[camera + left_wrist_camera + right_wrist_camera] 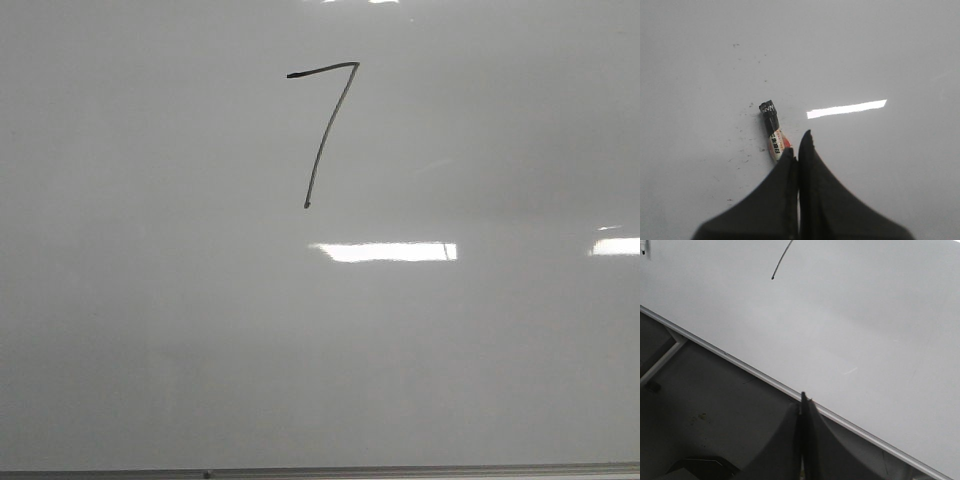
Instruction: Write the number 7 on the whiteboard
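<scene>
Number 7 [325, 125] is drawn on the whiteboard [150, 330]. The left end effector [798, 150] is closed just short of a marker [774, 134]; the right end effector [803, 402] is closed, empty.

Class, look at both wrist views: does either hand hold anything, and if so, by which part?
Nothing is held. The left hand is shut, with a marker lying just beyond its tips. The right hand is shut, empty, near the whiteboard edge.

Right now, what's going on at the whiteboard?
A black number 7 is already drawn on the whiteboard. Neither arm shows in the front view. The left gripper is shut with nothing held, and a marker lies on the surface just beyond its fingertips. The right gripper is also shut and empty, near the board's metal edge strip.
</scene>
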Robot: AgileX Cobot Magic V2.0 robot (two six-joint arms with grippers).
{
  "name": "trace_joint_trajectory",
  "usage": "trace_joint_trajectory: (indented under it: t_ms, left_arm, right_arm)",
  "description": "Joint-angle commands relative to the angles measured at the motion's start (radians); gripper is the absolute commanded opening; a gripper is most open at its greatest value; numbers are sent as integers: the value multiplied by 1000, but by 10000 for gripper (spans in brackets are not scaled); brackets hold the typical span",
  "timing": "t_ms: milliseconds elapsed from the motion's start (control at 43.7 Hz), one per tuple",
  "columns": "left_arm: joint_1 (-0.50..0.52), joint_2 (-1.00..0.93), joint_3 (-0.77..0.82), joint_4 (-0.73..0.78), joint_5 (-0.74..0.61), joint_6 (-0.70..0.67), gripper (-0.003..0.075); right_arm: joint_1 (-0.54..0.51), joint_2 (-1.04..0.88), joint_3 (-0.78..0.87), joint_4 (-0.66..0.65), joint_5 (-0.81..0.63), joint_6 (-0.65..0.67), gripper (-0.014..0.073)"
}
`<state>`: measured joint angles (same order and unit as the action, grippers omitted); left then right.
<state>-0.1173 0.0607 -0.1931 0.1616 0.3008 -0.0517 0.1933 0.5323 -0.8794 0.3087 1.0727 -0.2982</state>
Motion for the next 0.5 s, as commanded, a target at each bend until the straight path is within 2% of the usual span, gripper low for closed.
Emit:
trace_joint_trajectory:
  t_ms: [0,69,275,344,481]
  left_arm:
    - [25,8,34,31,-199,-42,-21]
    - [61,-16,86,13,-264,-42,-21]
    - [122,-84,216,-98,-346,-39,-21]
    - [124,-84,212,-103,-301,-39,-21]
    - [120,-84,214,-153,-325,77,-21]
  right_arm:
    - [-7,4,-20,9,-59,-1,-68]
    - [-7,4,-20,9,-59,-1,-68]
    - [-7,5,-20,9,-59,-1,-68]
    - [-7,5,-20,9,-58,-1,-68]
    - [-7,5,-20,9,-58,-1,-68]
